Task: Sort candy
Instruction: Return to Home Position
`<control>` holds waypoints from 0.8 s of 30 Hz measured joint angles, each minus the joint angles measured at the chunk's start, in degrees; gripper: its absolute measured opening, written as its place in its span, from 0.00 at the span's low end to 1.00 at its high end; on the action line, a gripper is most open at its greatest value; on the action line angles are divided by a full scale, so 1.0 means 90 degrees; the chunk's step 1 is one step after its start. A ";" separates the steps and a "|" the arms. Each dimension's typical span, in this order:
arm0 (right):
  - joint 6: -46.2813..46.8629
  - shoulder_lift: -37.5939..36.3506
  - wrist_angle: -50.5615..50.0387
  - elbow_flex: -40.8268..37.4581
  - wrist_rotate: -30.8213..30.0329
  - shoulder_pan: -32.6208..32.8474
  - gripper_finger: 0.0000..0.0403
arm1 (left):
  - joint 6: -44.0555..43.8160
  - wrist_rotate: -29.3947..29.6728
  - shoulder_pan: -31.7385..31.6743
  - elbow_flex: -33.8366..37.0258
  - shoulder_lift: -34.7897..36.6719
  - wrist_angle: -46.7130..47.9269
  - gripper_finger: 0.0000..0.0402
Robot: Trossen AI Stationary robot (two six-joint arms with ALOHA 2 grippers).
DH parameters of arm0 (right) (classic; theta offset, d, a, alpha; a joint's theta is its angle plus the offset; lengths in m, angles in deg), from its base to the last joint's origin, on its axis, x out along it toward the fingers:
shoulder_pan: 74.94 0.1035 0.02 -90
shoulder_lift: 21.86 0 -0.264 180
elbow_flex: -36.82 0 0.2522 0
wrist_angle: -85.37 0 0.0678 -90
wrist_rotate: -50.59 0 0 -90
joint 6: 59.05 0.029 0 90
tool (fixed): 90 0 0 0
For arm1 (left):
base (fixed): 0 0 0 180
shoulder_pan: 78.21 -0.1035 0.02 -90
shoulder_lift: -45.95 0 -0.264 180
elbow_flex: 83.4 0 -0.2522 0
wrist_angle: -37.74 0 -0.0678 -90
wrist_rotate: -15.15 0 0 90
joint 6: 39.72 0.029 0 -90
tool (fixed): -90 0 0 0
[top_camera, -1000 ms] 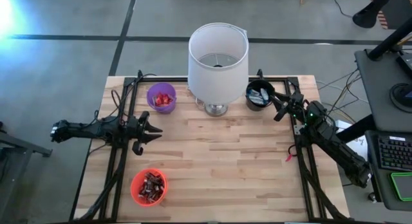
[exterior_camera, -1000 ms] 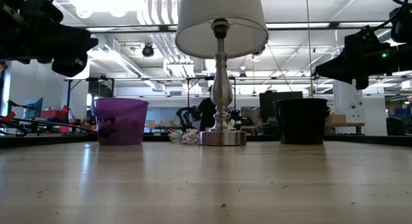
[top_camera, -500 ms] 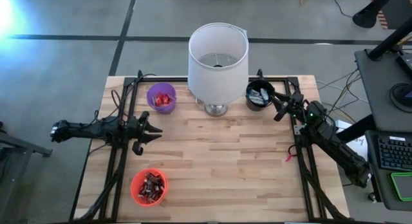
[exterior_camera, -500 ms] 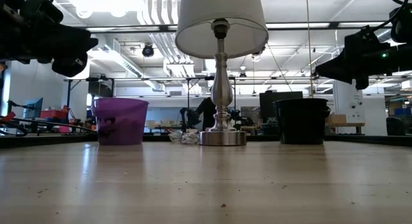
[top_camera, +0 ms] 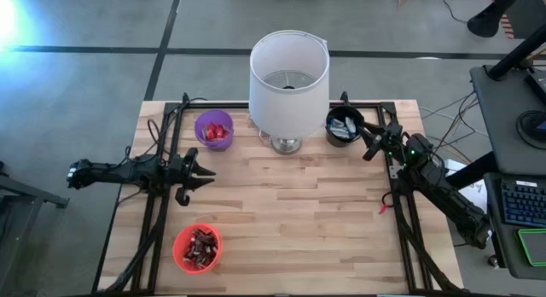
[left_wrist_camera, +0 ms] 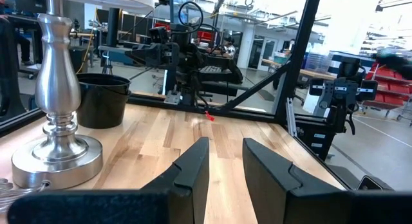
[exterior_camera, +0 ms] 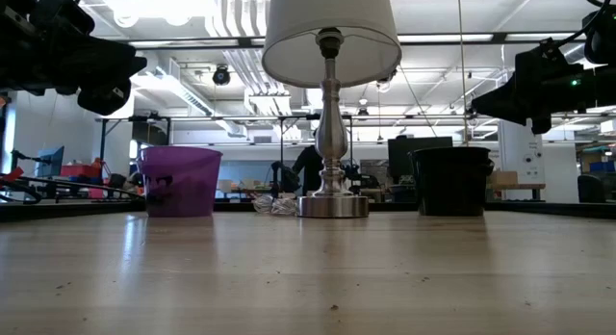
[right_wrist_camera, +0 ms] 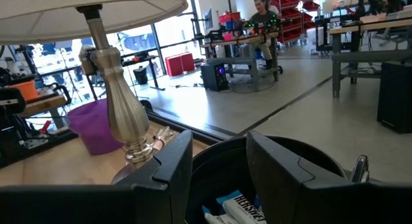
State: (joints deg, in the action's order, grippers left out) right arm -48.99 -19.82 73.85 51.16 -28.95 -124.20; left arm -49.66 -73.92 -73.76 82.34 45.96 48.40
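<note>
The candy lies sorted in three cups. Red pieces fill the purple cup (top_camera: 214,131), light blue-and-white pieces (right_wrist_camera: 241,208) lie in the black cup (top_camera: 344,126), and dark pieces sit in the red cup (top_camera: 197,247). My left gripper (top_camera: 205,171) hovers open over the table's left part, between the purple and red cups, holding nothing; its open fingers frame bare wood in the left wrist view (left_wrist_camera: 225,153). My right gripper (top_camera: 370,143) is open beside the black cup, on its right, raised above the table; in the right wrist view (right_wrist_camera: 219,153) it looks over the cup's rim (right_wrist_camera: 283,150).
A table lamp with a white shade (top_camera: 288,71) and a metal foot (exterior_camera: 332,205) stands at the far middle, between the purple cup (exterior_camera: 180,181) and the black cup (exterior_camera: 450,179). Bare wood (top_camera: 290,220) spreads across the middle and near right. A black frame runs along both table sides.
</note>
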 joint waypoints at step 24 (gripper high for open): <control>-0.0002 -0.0223 0.0070 -0.0002 -0.0044 0.0001 0.34 | 0.0000 -0.0005 0.0000 -0.0081 -0.0021 0.0062 0.19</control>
State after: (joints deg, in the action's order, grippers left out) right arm -49.01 -21.83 74.48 51.14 -29.35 -124.19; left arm -49.66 -73.97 -73.76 81.62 45.77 48.96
